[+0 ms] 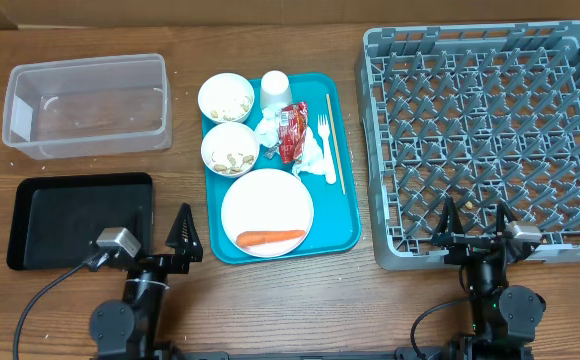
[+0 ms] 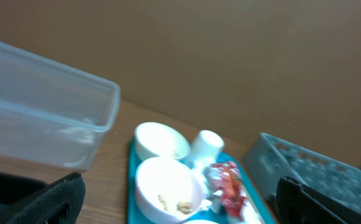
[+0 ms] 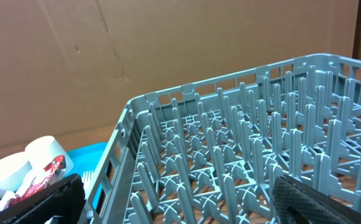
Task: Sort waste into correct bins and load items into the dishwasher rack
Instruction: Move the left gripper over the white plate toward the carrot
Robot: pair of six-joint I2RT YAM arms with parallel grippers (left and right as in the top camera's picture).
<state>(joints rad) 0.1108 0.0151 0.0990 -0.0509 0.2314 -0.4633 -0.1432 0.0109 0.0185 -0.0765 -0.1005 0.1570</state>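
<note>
Both arms sit low at the near edge of the counter point(image 1: 300, 300), pointing away. The left gripper point(image 1: 158, 232) hovers beside the black tray point(image 1: 70, 215), jaws spread wide, holding nothing. The right gripper point(image 1: 470, 222) hangs over the near wall of the grey dishwasher rack point(image 1: 490, 120), jaws equally wide and empty. Between them, a teal tray point(image 1: 348, 215) carries the plate point(image 1: 267, 200) with the carrot point(image 1: 270, 238), bowls point(image 1: 225, 97), cup point(image 1: 275, 88), napkins point(image 1: 310, 155) and wrapper point(image 1: 292, 132). The clear tub point(image 1: 87, 105) lies beyond the black tray.

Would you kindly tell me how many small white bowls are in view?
2. The first bowl sits in the teal tray's far-left corner; the second bowl is nearer the robot, beside the plate. None seems hidden.
</note>
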